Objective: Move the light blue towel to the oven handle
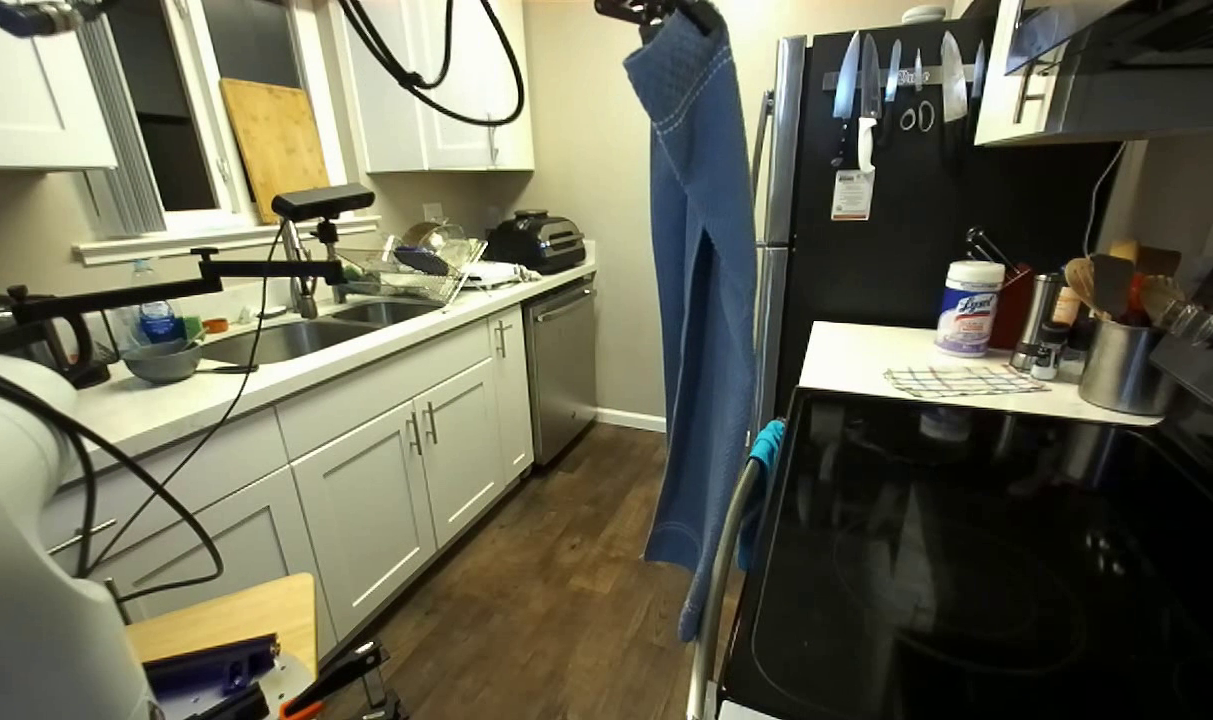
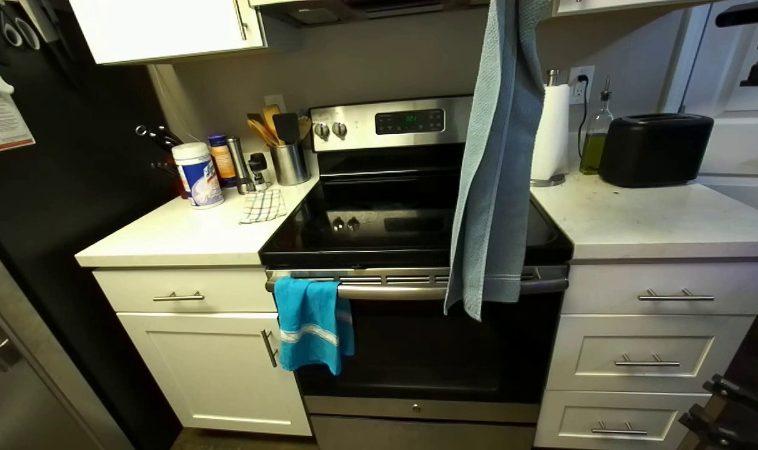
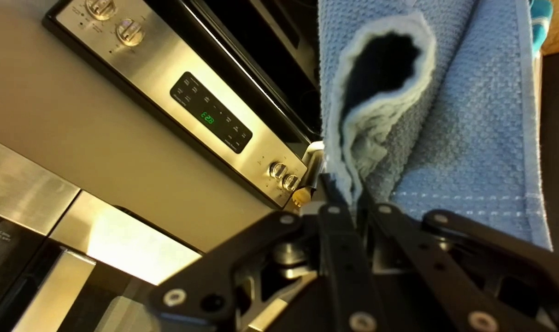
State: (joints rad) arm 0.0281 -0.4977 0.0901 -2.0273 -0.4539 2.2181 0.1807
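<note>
The light blue towel (image 1: 701, 250) hangs in long folds from my gripper (image 1: 656, 12), which is at the top edge of an exterior view. In the wrist view, the gripper (image 3: 346, 193) is shut on the towel's top edge, and the cloth (image 3: 482, 138) bulges in an open loop beyond the fingers. The oven handle (image 2: 391, 292) runs across the oven's upper front. The towel's lower end (image 2: 485, 294) hangs in front of the right half of that handle; I cannot tell whether they touch. My gripper is out of view above the towel there.
A bright turquoise cloth (image 2: 313, 325) drapes over the handle's left end. Behind lies the black cooktop (image 1: 926, 560). A wipes canister (image 2: 197, 175) and utensil pot (image 2: 289, 164) stand on the left counter, a paper towel roll (image 2: 552, 131) and toaster (image 2: 657, 150) on the right.
</note>
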